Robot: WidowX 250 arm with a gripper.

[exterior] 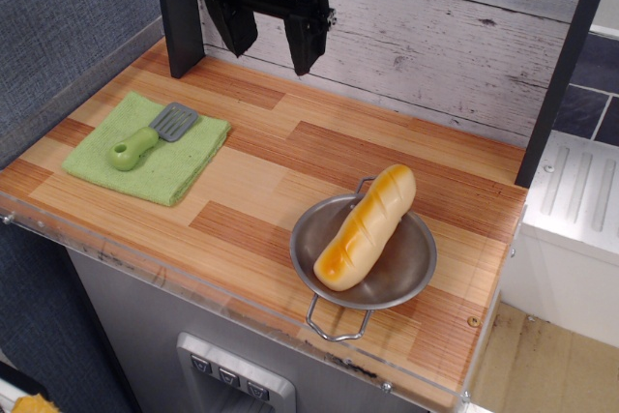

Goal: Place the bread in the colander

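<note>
Bread: we see it lying in the colander, slantwise; its near orange-brown end rests low in the bowl, its far end leans on the back rim beside the rear handle; slash marks face up.
Colander: it stands on the counter toward the near right corner; one wire handle points to the front edge, the other hides partly behind the bread.
Gripper: we find it raised at the back left, before the plank wall, well apart from the bread; its two dark fingers hang spread, with nothing between them.
Cloth: green, flat at the left of the counter.
Spatula: it lies on the cloth; green handle, grey slotted blade pointing to the wall.
</note>
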